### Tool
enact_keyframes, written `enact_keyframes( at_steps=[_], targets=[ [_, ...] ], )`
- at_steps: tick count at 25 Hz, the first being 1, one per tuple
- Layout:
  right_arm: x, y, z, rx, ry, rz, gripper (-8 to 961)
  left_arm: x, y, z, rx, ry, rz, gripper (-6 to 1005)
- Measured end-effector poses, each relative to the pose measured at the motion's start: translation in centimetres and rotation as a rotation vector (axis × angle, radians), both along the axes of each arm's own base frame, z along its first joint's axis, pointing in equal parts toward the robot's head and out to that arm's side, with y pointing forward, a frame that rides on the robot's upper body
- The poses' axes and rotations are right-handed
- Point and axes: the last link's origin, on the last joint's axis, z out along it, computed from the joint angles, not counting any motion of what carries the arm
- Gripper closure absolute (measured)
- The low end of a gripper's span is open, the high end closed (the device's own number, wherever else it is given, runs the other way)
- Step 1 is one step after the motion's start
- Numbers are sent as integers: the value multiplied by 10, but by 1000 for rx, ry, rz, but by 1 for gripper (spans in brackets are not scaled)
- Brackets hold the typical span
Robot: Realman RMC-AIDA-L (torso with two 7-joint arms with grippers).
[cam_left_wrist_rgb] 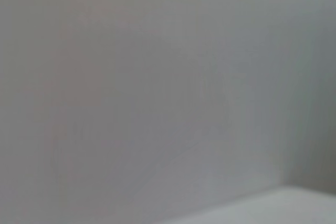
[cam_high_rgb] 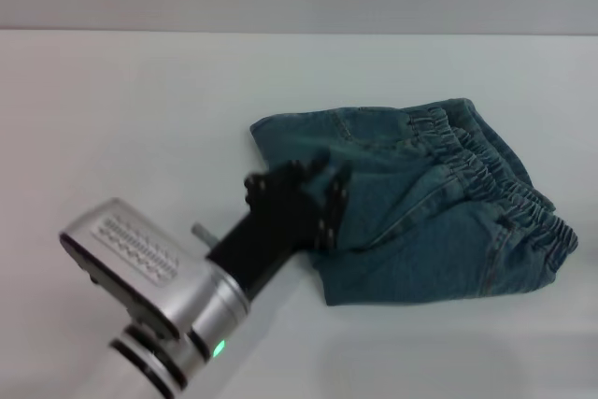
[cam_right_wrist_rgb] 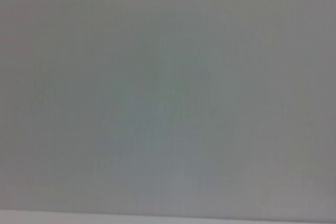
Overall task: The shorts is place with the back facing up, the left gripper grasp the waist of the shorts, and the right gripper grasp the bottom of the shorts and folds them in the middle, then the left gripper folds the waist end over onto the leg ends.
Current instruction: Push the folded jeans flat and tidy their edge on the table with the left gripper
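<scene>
Already the denim shorts lie folded into a compact bundle at centre right of the head view, on the white table, with the elastic waistband running along the upper right edge. The left gripper sits at the bundle's left edge, reaching in from the lower left of the frame; its fingers are still apart. The bundle's long axis runs away from the gripper toward the right. No right gripper is visible; both wrist views show only blank grey surface.
</scene>
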Motion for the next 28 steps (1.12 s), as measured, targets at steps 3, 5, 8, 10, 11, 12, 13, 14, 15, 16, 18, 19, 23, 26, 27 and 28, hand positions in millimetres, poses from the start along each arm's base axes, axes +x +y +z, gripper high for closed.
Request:
enact_keyframes(
  at_steps=[3, 5, 8, 10, 11, 12, 13, 14, 15, 16, 18, 19, 23, 26, 27, 28],
  targets=[
    [5, -5, -2, -8, 5, -21, 953, -11, -7, -8, -46, 23, -18, 653],
    [7, -7, -3, -10, 6, -33, 953, -19, -11, -9, -75, -1, -10, 724],
    [9, -8, -2, -7, 7, -40, 953, -28, -20, -8, -127, -66, 4, 840],
    [9, -8, -2, -6, 8, -41, 953, -29, -24, -9, -147, -73, -4, 921],
    [9, -8, -2, -6, 9, -41, 953, -30, -27, -10, -165, -76, -13, 961],
    [9, -7, -1, -6, 9, -39, 953, -29, -30, -12, -186, -76, -26, 1001],
    [9, -7, -1, -6, 9, -38, 953, -29, -33, -13, -206, -75, -37, 1001],
    [8, -6, -1, -6, 9, -36, 953, -27, -35, -16, -232, -79, -49, 1001],
    [8, -5, -1, -7, 9, -34, 953, -27, -36, -17, -255, -80, -59, 1001],
    [8, -4, -1, -8, 9, -33, 953, -26, -37, -19, -275, -79, -69, 1001],
    [7, -3, -2, -11, 9, -29, 953, -25, -37, -21, -310, -67, -94, 1001],
    [6, -2, -2, -12, 9, -27, 953, -25, -37, -22, -324, -60, -105, 1001],
    [6, -2, -3, -15, 11, -27, 953, -23, -32, -26, -376, -39, -135, 1000],
    [6, -4, -5, -17, 14, -28, 954, -22, -26, -29, -391, -19, -137, 1000],
    [6, -5, -5, -17, 15, -28, 954, -22, -24, -30, -393, -13, -133, 1000],
    [6, -6, -5, -16, 17, -27, 953, -22, -22, -30, -394, -12, -126, 1000]
  ],
)
